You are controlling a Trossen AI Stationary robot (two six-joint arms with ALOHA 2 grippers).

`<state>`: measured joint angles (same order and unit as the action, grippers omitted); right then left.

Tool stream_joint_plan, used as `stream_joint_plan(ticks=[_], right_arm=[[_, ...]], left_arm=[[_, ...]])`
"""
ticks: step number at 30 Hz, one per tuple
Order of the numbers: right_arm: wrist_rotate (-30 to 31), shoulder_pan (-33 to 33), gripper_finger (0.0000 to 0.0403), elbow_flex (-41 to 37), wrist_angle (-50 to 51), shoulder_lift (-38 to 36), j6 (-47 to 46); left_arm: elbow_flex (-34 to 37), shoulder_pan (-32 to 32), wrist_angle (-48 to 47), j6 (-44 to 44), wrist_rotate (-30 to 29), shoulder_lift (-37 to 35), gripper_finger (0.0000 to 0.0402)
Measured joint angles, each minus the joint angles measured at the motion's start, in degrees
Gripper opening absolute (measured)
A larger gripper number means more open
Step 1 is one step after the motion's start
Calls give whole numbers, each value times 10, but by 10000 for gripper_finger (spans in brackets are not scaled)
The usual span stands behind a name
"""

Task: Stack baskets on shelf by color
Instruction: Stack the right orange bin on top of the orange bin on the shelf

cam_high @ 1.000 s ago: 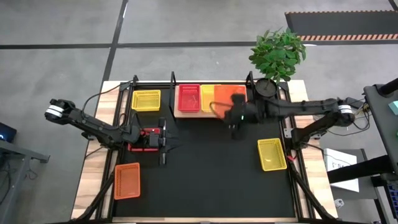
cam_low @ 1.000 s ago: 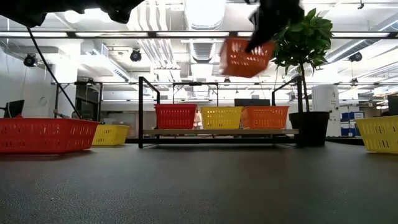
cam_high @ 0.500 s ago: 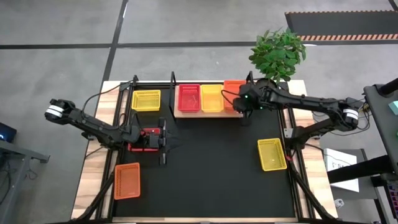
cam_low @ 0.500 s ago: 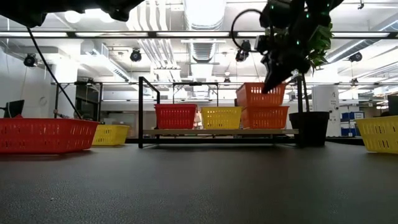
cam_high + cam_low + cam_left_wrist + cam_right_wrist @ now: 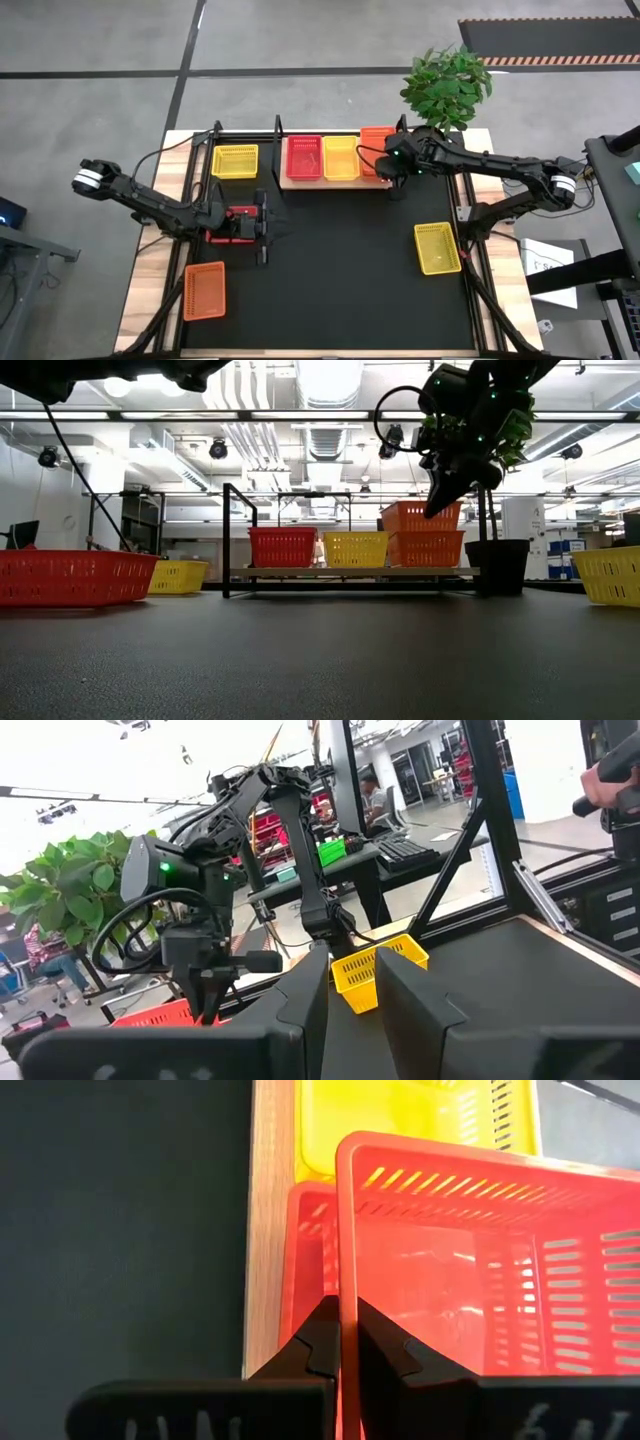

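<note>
The shelf at the table's far side bears a red basket, a yellow one and an orange one in a row. My right gripper is shut on a second orange basket right above the orange one. A red basket stands on the mat under my left arm. My left gripper hangs above the mat at centre left, open, with nothing between its fingers. Loose on the mat lie a yellow basket, an orange one and another yellow one. My right gripper pinches the rim of the held orange basket's near wall, one finger inside the basket and one outside. The fingers slant down from the table's right. The basket stays about level, its bottom at the rim of the orange basket below; whether it rests there I cannot tell.
A potted plant stands right beside the shelf's right end, close to my right arm. Black upright posts rise at the shelf's ends. The mat between the shelf and the near edge is bare in the middle.
My right gripper has carried the orange basket from high in front of the shelf toward the far right and down, onto the spot over the shelf's orange basket. The basket, tilted before, is now about level. For the last half second it has hardly moved.
</note>
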<state>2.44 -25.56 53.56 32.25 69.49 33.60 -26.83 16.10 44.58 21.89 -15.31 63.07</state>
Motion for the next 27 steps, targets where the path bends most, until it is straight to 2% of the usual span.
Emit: stream_joint_plan(ticks=[4,12,17,22,27], right_arm=[[1,0,19,0,0,0,-10],[23,0,74,0,0,0,-22],[36,0,97,15,36,-2,-33],[26,1,105,45,64,-4,-70],[16,2,93,58,69,-4,-82]], left_arm=[[0,0,0,0,0,0,70],[0,0,0,0,0,0,70],[0,0,0,-1,0,0,70],[0,0,-1,-1,0,0,70],[0,0,-1,-1,0,0,70]])
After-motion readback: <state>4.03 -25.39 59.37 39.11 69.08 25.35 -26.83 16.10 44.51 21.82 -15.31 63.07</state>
